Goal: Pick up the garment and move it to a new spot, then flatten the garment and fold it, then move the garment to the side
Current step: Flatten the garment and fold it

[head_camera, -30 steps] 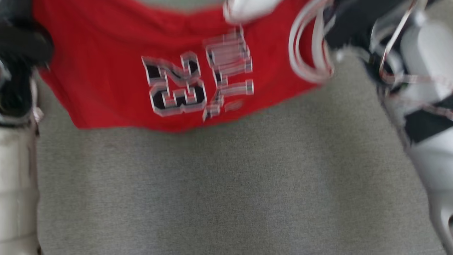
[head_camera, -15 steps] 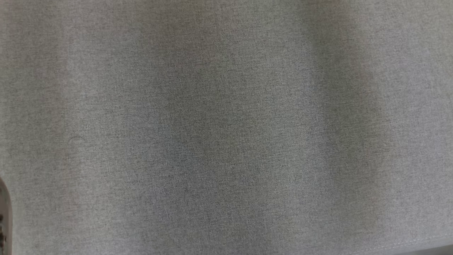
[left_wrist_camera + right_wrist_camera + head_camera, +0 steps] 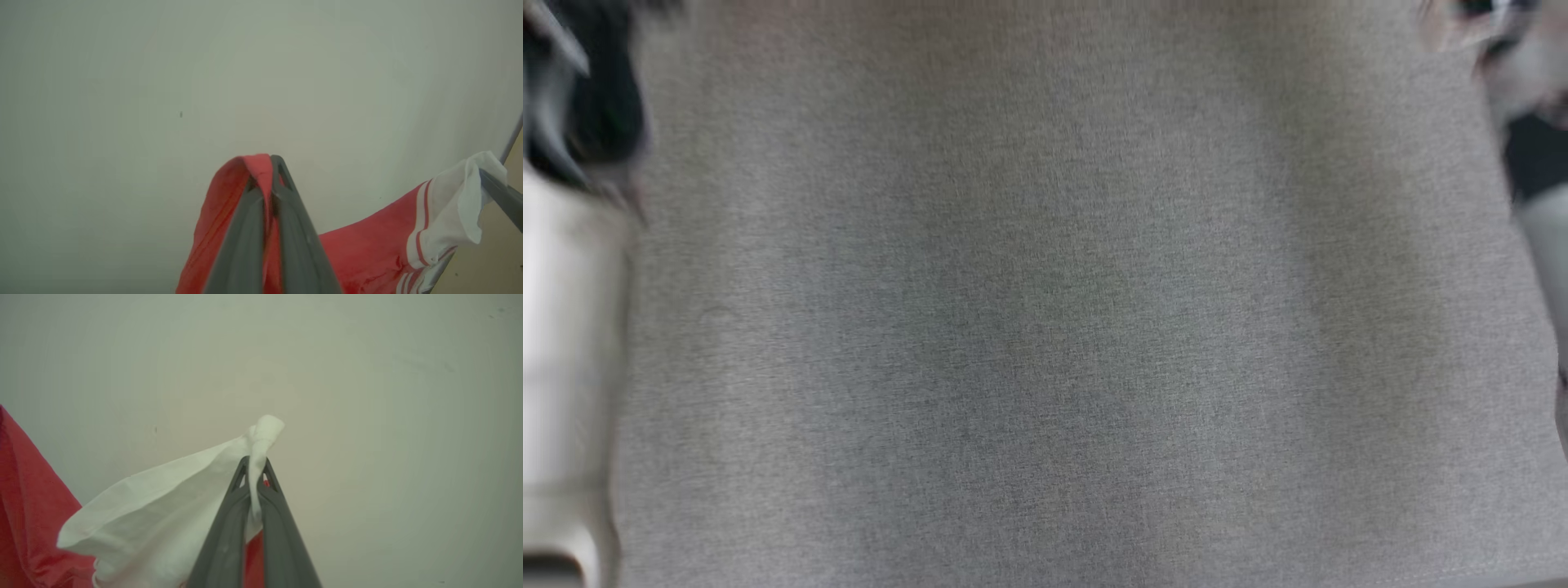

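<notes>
The garment point(image 3: 367, 253) is a red shirt with white sleeves and red-white stripes, hanging in the air in front of a pale wall. In the left wrist view my left gripper point(image 3: 267, 163) is shut on a red fold of it. At that view's right edge my right gripper point(image 3: 486, 177) pinches the white sleeve. The right wrist view has my right gripper point(image 3: 255, 461) shut on the bunched white sleeve point(image 3: 163, 506), with red cloth point(image 3: 28, 498) at the left. The shirt is stretched between the two grippers.
The head view looks down on a grey cloth-covered surface point(image 3: 1045, 327), blurred. My pale left forearm point(image 3: 564, 367) runs up the left edge and part of my right arm point(image 3: 1535, 122) shows at the upper right. The surface's front edge point(image 3: 1421, 576) lies along the bottom.
The arms have moved: the red garment seen at the top one second ago is out of the head camera's picture, and the arms' edges have come back in at both sides.
</notes>
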Tool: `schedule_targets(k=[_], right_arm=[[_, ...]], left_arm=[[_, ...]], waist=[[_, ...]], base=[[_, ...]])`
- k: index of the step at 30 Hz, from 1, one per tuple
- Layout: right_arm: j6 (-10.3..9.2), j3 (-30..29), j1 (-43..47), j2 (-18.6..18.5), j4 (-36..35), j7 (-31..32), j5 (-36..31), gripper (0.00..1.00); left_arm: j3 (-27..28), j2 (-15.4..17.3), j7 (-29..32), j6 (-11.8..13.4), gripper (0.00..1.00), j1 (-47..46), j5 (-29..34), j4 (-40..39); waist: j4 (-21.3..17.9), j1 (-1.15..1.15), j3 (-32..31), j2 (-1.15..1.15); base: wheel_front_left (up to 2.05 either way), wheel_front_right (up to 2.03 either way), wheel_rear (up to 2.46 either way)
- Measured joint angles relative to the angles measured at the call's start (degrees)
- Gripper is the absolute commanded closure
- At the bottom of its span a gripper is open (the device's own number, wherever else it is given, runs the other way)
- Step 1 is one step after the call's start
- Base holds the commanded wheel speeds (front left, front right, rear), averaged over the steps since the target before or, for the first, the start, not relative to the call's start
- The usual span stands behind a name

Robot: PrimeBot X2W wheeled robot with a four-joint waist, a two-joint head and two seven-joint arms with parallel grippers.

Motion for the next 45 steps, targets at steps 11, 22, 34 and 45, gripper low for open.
schedule_targets(k=[11,22,34,45], right_arm=[[-0.01,9.5,22.0,-14.0,-11.4,1.1,11.0,1.00],[0.00,10.7,46.2,-21.4,-22.1,22.2,21.2,1.00],[0.00,7.5,66.4,-24.9,-29.8,44.8,27.4,1.00],[-0.01,-1.5,77.2,-24.7,-36.7,56.1,27.1,1.00]], left_arm=[[-0.3,0.1,-0.2,0.0,1.00,26.6,-3.8,-9.3],[0.8,-1.7,-0.2,0.2,1.00,51.4,6.7,-11.9],[1.0,-4.5,0.0,2.6,1.00,63.7,8.8,-8.5],[-1.2,-3.1,7.4,6.0,1.00,72.8,9.2,-10.5]], waist=[[1.3,-0.01,-7.5,-0.01],[2.4,-0.03,-16.7,-0.01],[3.2,-0.02,-23.2,-0.02],[3.1,-0.01,-24.9,-0.02]], base=[[0.00,0.00,0.00],[0.00,0.00,0.00],[0.00,0.00,0.00],[0.00,0.00,0.00]])
